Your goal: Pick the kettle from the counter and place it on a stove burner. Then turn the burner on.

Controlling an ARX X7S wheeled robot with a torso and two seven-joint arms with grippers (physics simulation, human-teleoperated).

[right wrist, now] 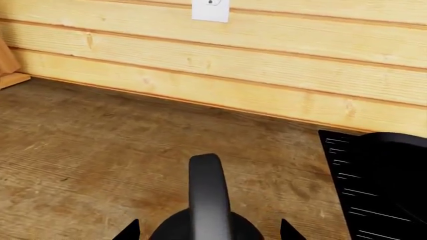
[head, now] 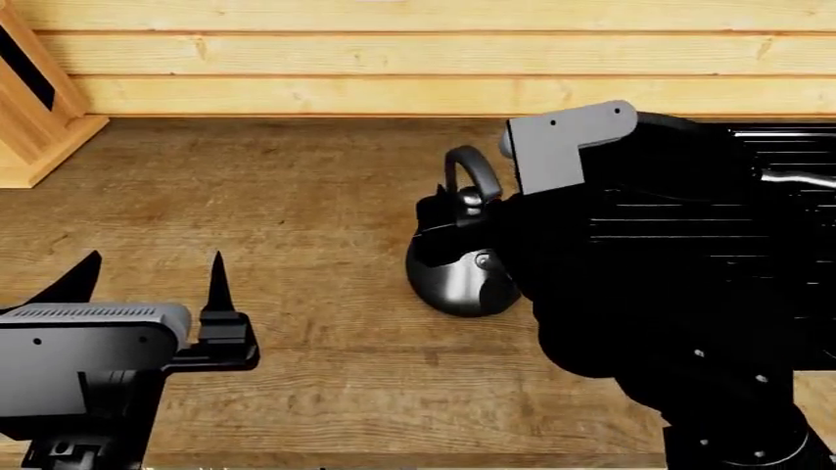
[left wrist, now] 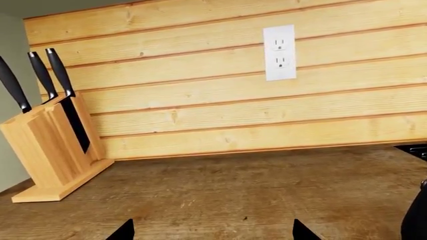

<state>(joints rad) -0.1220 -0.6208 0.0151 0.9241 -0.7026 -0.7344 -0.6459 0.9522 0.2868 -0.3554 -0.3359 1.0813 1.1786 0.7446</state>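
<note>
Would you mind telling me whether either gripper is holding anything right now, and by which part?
Nothing is held. The right gripper is open, its fingertips either side of the kettle handle but not closed on it. The left gripper is open over bare counter.

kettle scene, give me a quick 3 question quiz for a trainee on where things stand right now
1. True or false: the kettle already sits on the cooktop.
2. Multiple choice: in the right wrist view, what stands between the two jaws of the right gripper? A) the knife block B) the kettle's arched handle C) the wall outlet
3. Fill in: the left gripper hovers with jaws ____ over bare counter.

Key
1. False: it stands on the wood counter, just left of the cooktop.
2. B: the handle rises midway between the jaws, which stand apart from it.
3. Open: nothing lies between them; the knife block stands far back by the wall.
</note>
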